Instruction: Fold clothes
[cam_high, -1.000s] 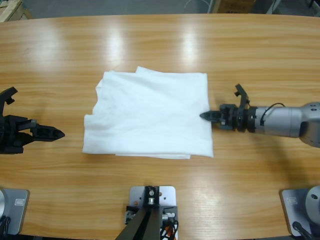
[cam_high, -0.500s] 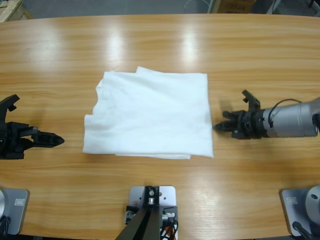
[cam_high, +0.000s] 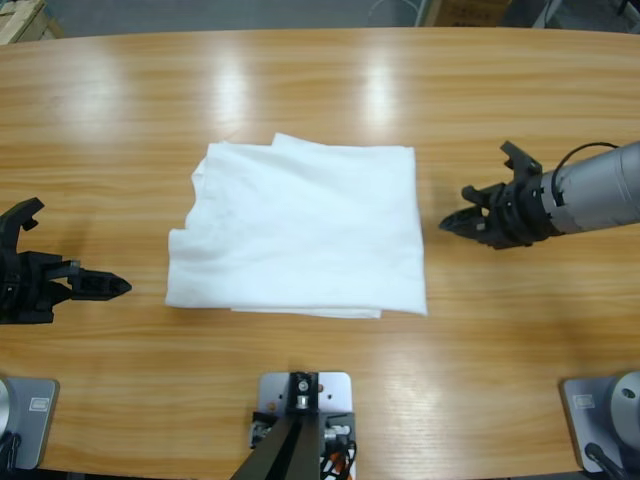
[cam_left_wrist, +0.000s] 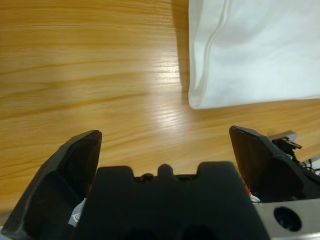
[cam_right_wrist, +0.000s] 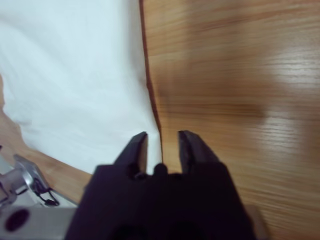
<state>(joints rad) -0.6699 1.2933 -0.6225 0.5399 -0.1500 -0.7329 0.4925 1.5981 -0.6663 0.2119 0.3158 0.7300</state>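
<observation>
Lying folded, unlabelled T-shirt (cam_high: 300, 230); left tool (cam_high: 118, 287) spread apart, right tool (cam_high: 447, 222) nearly together, both empty.

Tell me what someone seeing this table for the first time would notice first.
A folded white T-shirt lies mid-table on the long wooden table. Two black grippers point at it from opposite ends, both apart from the cloth: the left gripper with jaws spread wide, the right gripper holding nothing.
</observation>
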